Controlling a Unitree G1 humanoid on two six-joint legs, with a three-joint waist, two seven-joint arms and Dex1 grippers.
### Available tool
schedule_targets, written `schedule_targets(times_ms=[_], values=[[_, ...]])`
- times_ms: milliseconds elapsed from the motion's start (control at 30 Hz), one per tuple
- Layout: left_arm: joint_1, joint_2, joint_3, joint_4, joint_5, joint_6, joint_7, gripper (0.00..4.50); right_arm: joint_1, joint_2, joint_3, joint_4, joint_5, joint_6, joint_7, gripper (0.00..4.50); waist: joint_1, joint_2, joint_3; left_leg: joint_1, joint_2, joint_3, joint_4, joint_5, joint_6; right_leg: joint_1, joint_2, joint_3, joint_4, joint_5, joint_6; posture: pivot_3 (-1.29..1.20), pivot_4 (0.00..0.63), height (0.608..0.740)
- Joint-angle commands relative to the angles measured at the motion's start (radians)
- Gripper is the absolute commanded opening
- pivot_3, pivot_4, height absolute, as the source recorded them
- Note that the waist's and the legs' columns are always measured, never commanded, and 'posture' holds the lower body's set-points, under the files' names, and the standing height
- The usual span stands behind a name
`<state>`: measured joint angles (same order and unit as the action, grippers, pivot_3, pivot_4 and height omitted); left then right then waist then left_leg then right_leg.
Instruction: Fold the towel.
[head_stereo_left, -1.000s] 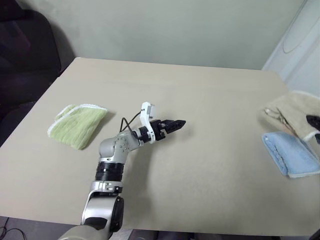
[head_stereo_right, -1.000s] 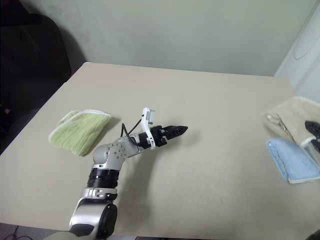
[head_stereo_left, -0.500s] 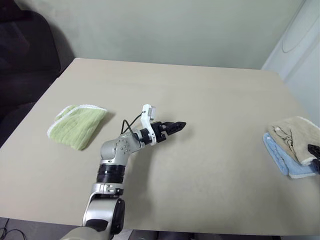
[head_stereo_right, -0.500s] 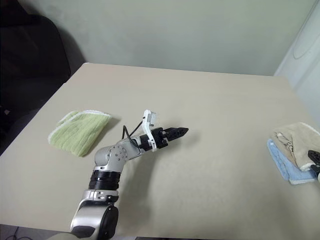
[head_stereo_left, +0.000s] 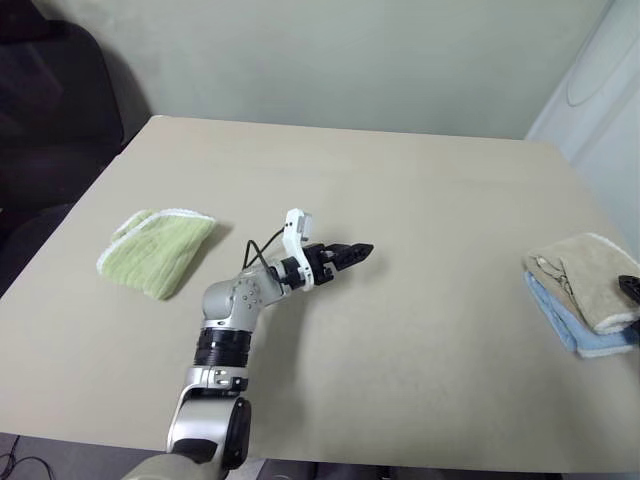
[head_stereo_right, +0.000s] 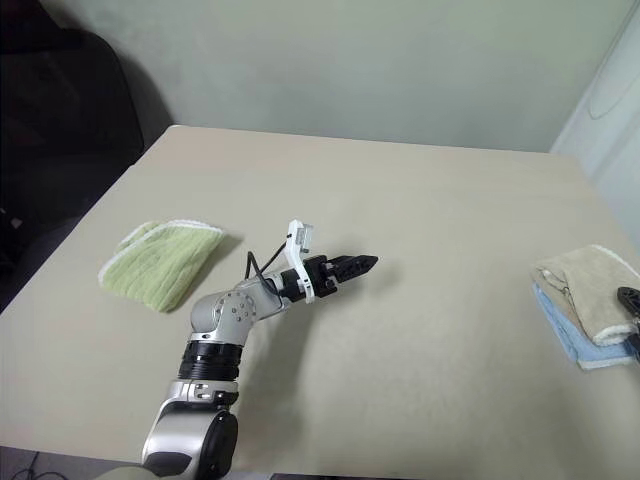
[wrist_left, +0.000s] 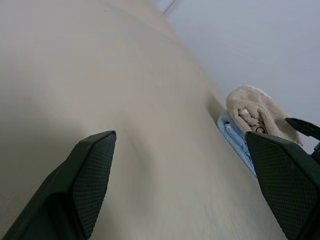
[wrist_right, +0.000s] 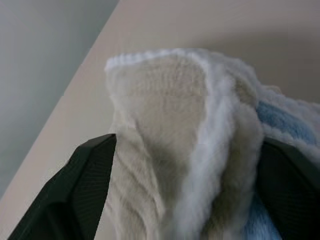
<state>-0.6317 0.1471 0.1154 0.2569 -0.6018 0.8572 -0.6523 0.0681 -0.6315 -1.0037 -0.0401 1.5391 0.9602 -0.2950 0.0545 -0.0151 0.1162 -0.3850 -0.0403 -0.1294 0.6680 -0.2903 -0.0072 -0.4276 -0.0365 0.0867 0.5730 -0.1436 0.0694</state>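
Note:
The beige towel (head_stereo_left: 583, 272) lies bunched in a folded heap at the table's right edge, on top of a light blue cloth (head_stereo_left: 568, 326). Its white corded edging (wrist_right: 215, 125) shows close up in the right wrist view. My right gripper (head_stereo_right: 629, 298) sits at the towel's right end, open, with its fingers (wrist_right: 90, 185) spread to either side of the heap. My left gripper (head_stereo_left: 358, 251) hovers over the middle of the table, open and empty, pointing toward the towel (wrist_left: 255, 112).
A folded light green cloth (head_stereo_left: 155, 250) lies on the left part of the beige table (head_stereo_left: 420, 170). A dark chair (head_stereo_left: 50, 100) stands past the table's far left corner. A white panel (head_stereo_left: 600, 90) rises at the far right.
The right gripper carried the towel toward the front and laid it onto the blue cloth, then its fingers parted. The left arm stayed put.

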Motion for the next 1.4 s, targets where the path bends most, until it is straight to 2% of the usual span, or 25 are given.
schedule_targets(times_ms=[33,200,400,500,600,667,733,833,967,1167,1233,1400], values=[[-0.013,-0.005,0.004,-0.020,-0.016,-0.019,-0.012,4.50,0.083,-0.012,-0.057,-0.099,0.030,-0.025,0.023,4.08,0.000,0.000,0.000,0.000,0.000,0.000,0.000,0.000,0.000,0.000,-0.001,0.000,0.000,0.000,0.000,0.00,0.150,0.740],[-0.019,0.003,0.014,-0.005,-0.004,-0.052,-0.016,4.50,0.160,-0.019,-0.059,-0.193,-0.105,-0.135,0.085,4.08,-0.005,0.000,0.000,0.000,-0.001,0.002,0.000,0.000,0.001,0.000,-0.002,0.000,-0.001,-0.001,0.000,0.00,0.150,0.740],[-0.060,0.070,0.050,0.096,0.087,-0.285,-0.008,4.50,0.120,-0.100,0.043,-0.362,-0.341,-0.261,0.205,4.08,-0.029,0.001,0.001,-0.002,0.000,0.004,0.000,-0.001,0.001,0.000,-0.003,-0.001,0.000,-0.001,0.001,0.00,0.150,0.740],[-0.069,0.127,0.050,0.125,0.136,-0.390,-0.024,4.50,0.085,-0.177,0.134,-0.404,-0.449,-0.280,0.284,4.08,-0.037,0.001,0.000,-0.002,0.001,0.004,0.000,-0.001,0.001,0.000,-0.003,-0.001,0.000,-0.001,0.001,0.00,0.150,0.740],[-0.046,0.212,0.046,0.074,0.164,-0.462,-0.075,4.50,-0.006,-0.264,0.349,-0.442,-0.535,-0.277,0.412,4.08,-0.043,0.001,0.000,0.000,0.000,0.004,0.000,0.000,0.003,-0.001,-0.002,-0.001,0.000,-0.001,0.001,0.00,0.150,0.740],[-0.032,0.245,0.053,0.047,0.154,-0.475,-0.106,4.50,-0.069,-0.280,0.457,-0.439,-0.586,-0.278,0.457,4.08,-0.043,0.001,0.000,0.000,0.000,0.004,-0.001,0.002,0.006,-0.002,-0.002,-0.001,0.000,0.000,0.001,0.00,0.150,0.740],[-0.010,0.272,0.056,0.019,0.156,-0.486,-0.120,4.50,-0.142,-0.273,0.568,-0.407,-0.661,-0.290,0.490,4.08,-0.038,0.001,0.000,0.000,0.000,0.003,0.000,0.002,0.006,-0.002,-0.002,-0.002,0.000,0.000,0.001,0.00,0.150,0.740],[0.050,0.328,0.042,-0.028,0.203,-0.530,-0.125,4.50,-0.301,-0.190,0.778,-0.282,-0.784,-0.323,0.551,4.08,-0.029,0.001,-0.001,0.000,0.000,0.002,0.000,0.005,0.010,-0.001,-0.003,-0.002,0.000,0.001,0.001,0.00,0.150,0.740],[0.119,0.354,0.040,-0.071,0.235,-0.570,-0.106,4.50,-0.360,-0.086,0.921,-0.153,-0.921,-0.397,0.635,4.08,-0.018,0.000,-0.001,-0.002,0.000,0.000,0.000,0.009,0.013,-0.002,-0.003,-0.003,0.000,0.008,-0.007,0.00,0.150,0.740],[0.191,0.383,0.081,-0.106,0.228,-0.563,-0.093,4.50,-0.382,-0.014,0.958,-0.122,-1.010,-0.431,0.679,4.08,-0.018,0.001,-0.001,-0.006,0.000,0.000,0.000,0.009,0.009,-0.007,-0.003,-0.004,-0.001,0.012,-0.013,0.00,0.150,0.740],[0.198,0.399,0.092,-0.110,0.228,-0.557,-0.088,4.50,-0.393,0.003,0.953,-0.129,-1.014,-0.422,0.688,4.08,-0.022,0.000,-0.001,-0.006,0.000,0.000,0.000,0.004,-0.003,-0.007,-0.003,-0.004,0.000,0.013,-0.015,0.00,0.150,0.740],[0.260,0.384,0.101,-0.185,0.214,-0.539,-0.054,4.50,-0.405,0.041,0.967,-0.107,-1.045,-0.416,0.714,4.08,-0.025,0.000,-0.001,-0.006,0.001,0.000,0.000,0.005,-0.005,-0.008,-0.003,-0.005,0.000,0.014,-0.017,0.00,0.150,0.740]])
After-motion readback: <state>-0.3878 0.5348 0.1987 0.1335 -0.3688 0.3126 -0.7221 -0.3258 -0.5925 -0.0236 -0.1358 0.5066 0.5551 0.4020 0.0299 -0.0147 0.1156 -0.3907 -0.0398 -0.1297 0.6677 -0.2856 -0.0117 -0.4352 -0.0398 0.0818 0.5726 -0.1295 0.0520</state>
